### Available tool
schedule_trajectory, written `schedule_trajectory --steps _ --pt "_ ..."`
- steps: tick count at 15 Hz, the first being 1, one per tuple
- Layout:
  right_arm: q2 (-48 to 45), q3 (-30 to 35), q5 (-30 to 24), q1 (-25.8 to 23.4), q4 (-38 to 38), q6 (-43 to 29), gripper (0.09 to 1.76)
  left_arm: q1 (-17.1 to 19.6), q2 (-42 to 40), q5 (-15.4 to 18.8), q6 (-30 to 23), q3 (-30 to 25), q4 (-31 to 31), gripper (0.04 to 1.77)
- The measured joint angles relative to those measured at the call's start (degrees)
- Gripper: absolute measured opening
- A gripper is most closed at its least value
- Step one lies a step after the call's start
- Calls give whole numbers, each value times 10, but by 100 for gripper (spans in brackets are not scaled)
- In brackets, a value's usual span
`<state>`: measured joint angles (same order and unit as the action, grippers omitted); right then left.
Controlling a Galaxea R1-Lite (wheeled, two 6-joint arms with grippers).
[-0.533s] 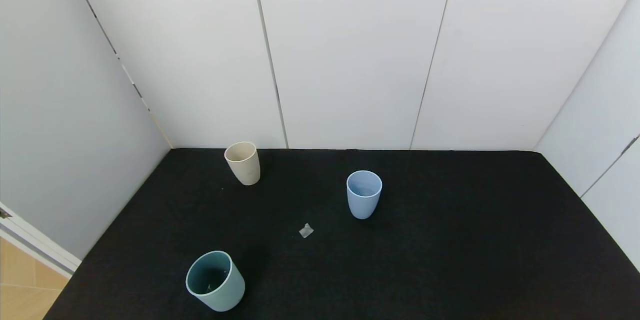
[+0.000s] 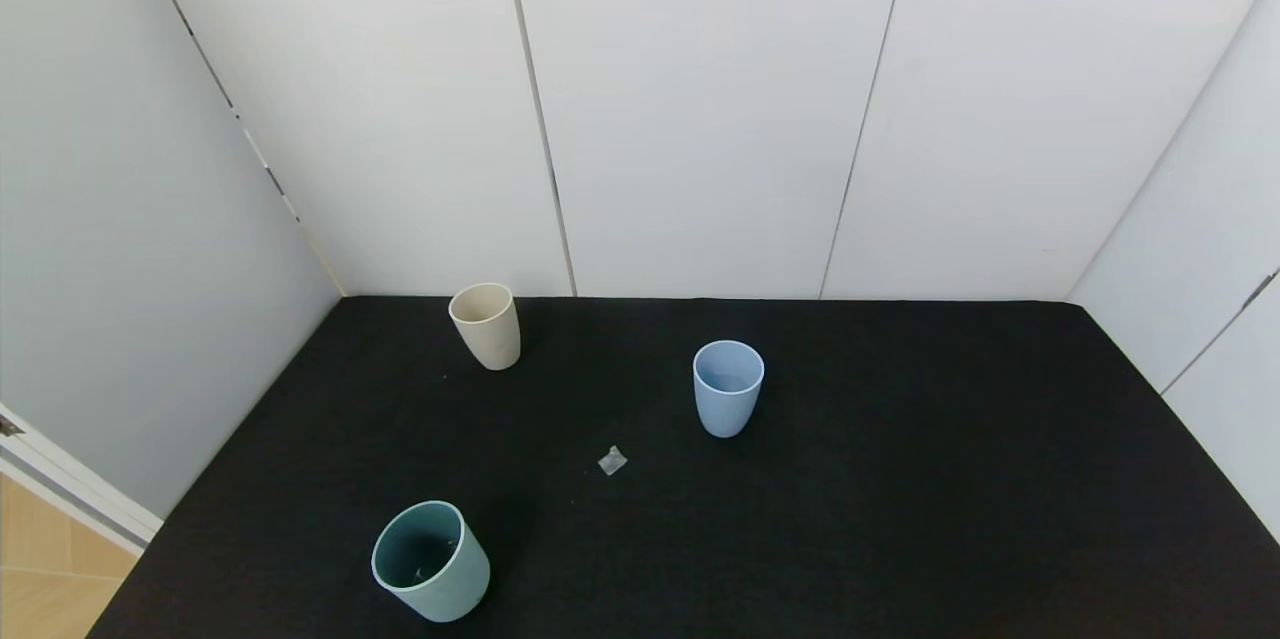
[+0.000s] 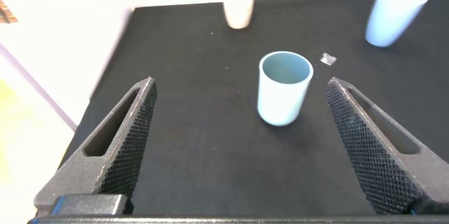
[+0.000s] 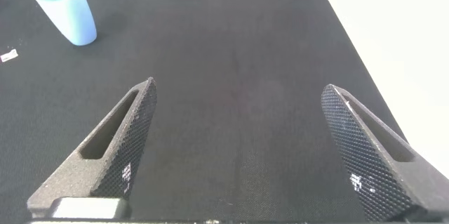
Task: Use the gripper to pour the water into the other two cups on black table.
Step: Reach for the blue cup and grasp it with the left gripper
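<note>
On the black table (image 2: 900,519) stand a slim beige cup (image 2: 486,325) at the back left, a wide pale teal cup (image 2: 431,561) at the front left and a light blue cup (image 2: 728,387) near the middle. The water cannot be made out. Neither gripper shows in the head view. My left gripper (image 3: 240,87) is open and empty, short of the teal cup (image 3: 284,87), with the beige cup (image 3: 238,12) and blue cup (image 3: 391,19) beyond. My right gripper (image 4: 238,94) is open and empty over bare table, the blue cup (image 4: 69,16) far off.
A small clear scrap (image 2: 612,461) lies between the teal and blue cups; it also shows in the left wrist view (image 3: 327,59) and the right wrist view (image 4: 8,56). White walls (image 2: 700,119) close the back and both sides. The table's left edge drops to the floor (image 2: 40,579).
</note>
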<state>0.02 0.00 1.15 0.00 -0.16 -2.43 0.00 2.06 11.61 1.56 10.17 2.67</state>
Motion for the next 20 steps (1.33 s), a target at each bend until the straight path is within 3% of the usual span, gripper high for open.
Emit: schedule_trajectory --steps 6,8,13,16,20 --pt "0 0 0 0 0 0 171 0 0 0 0 0 0 172" --pt "0 0 0 0 0 0 171 0 28 22 0 28 8 172" --pt "0 0 0 1 0 0 171 -2 192 85 22 115 2 172" --pt "0 0 0 1 0 0 171 -12 306 102 51 155 -32 172" --pt "0 0 0 1 0 0 171 -87 463 86 62 208 -76 172"
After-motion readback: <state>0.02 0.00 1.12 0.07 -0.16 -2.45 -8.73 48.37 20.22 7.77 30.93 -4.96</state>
